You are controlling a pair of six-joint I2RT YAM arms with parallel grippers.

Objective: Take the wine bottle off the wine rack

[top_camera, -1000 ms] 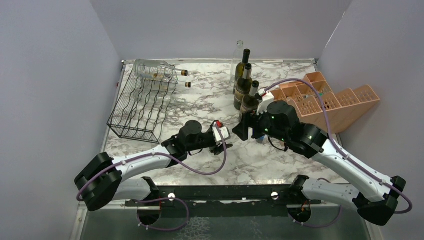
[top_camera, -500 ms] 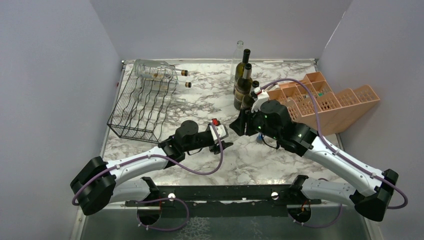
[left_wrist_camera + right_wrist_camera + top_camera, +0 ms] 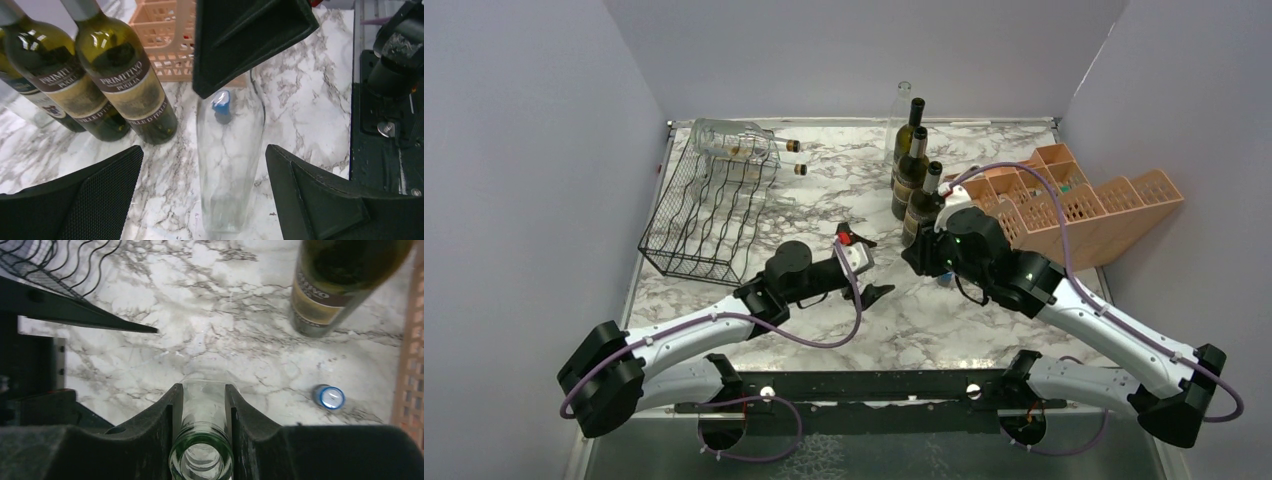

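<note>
Rack: the black wire rack (image 3: 709,212) sits at the left side of the marble bench (image 3: 824,190), well apart from both arms.
On the rack: two clear corked bottles (image 3: 729,140) lie across its far top edge, necks pointing right.
Clear bottle: an empty clear bottle (image 3: 229,170) is off the rack. It is held tilted in the air with its base off the bench, mid-bench, just in front of the dark bottles.
Right fingers: the right fingers (image 3: 161,435) are closed on the neck of the clear bottle just under its open mouth, one on each side, gripping from above.
Left fingers: the left fingers (image 3: 320,200) are spread wide, one on each side of the clear bottle's lower body. There is marble showing in both gaps, so they are not touching the glass.
Dark bottles: three dark green bottles (image 3: 130,85) stand upright in a close row toward the back. The nearest has a brown label reading PRIMITIVO and stands just beside the clear bottle.
Cap: a small blue cap (image 3: 329,396) lies on the bench between the clear bottle and the crate.
Crate: a salmon-orange compartment crate (image 3: 1084,205) lies at the right side of the bench, behind the right arm.
Back edge: one more tall clear bottle (image 3: 902,100) stands by the rear wall, behind the dark bottles.
</note>
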